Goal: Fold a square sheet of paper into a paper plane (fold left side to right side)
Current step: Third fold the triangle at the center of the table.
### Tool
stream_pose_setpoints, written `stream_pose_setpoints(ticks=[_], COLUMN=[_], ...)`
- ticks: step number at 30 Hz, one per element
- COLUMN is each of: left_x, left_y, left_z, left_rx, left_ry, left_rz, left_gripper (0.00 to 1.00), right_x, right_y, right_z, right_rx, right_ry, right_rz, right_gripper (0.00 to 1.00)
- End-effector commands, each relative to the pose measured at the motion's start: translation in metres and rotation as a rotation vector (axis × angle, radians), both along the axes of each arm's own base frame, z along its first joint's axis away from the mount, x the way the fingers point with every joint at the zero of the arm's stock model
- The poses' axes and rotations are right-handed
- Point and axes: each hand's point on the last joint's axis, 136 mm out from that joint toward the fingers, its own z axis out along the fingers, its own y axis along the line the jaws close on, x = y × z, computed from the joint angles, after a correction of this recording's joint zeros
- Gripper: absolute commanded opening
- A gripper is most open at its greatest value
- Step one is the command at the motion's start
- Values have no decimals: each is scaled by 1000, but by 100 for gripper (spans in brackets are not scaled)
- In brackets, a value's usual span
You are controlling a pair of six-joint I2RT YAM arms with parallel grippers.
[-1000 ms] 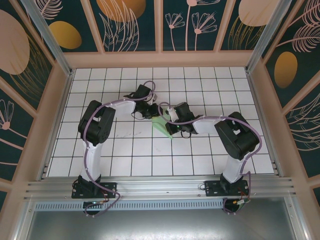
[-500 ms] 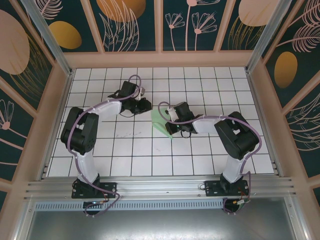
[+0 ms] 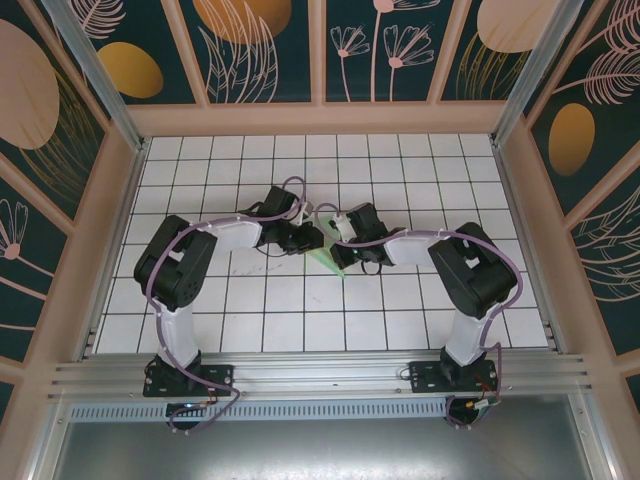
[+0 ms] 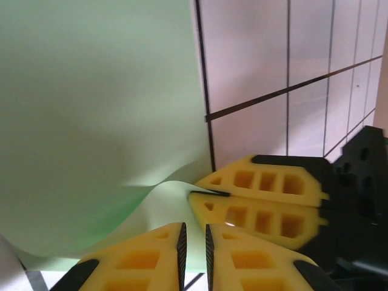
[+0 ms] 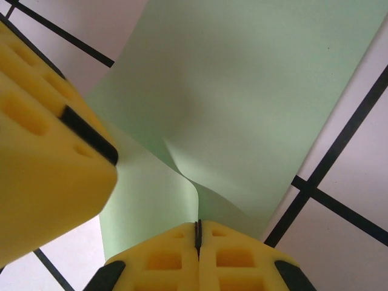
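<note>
Swinging back in from the far-left side of the square sheet of paper (image 3: 328, 262), the left tool (image 3: 308, 238) now sits at the sheet's left edge in the overhead view, where half a second ago it was well clear of it; the right tool (image 3: 340, 243) has not moved and stays low over the sheet's lower right part. The sheet itself lies on the white gridded surface (image 3: 260, 300), mostly hidden under both wrists. Seen from the left wrist, the sheet (image 4: 91, 109) is flat on the surface apart from one folded-over flap, and the right tool (image 4: 195, 195) is clamped shut on the edge of that flap. The left tool (image 4: 194, 239) has narrowed to a thin slit just beside it, with pale green showing through the gap. Whether paper is actually nipped there I cannot tell. From the right wrist, the right tool (image 5: 198, 233) has its fingers pressed together, and a ridge of the sheet (image 5: 242, 91) runs straight into the seam; one of the left tool's fingers (image 5: 42, 157) hangs over the sheet's left edge. My reading is that the left arm has returned to press the crease, as the left-to-right fold is already laid over, not yet creased
</note>
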Motion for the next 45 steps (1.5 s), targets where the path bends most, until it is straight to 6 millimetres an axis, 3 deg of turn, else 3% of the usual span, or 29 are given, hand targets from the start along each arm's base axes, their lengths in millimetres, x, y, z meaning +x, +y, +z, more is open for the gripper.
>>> stream_pose_setpoints(ticks=[1,32,38,45], left_x=[-3,-26,-30,-35], left_y=[-1,28,36,44], left_z=[-9,-48,-60,-75], left_rx=[2,154,201,248], left_ry=[20,80,97,121], left_rz=[3,32,38,43], left_gripper=[18,18,18,17], right_x=[-14,-12,-1,19], right_y=[-6,-4,4,2], right_z=[-22,-22,-5,34], right_rx=[-59,-52,1,87], right_ry=[73,75,60,26], right_rz=[17,17,-5,-67], right_gripper=[0,0,1,24])
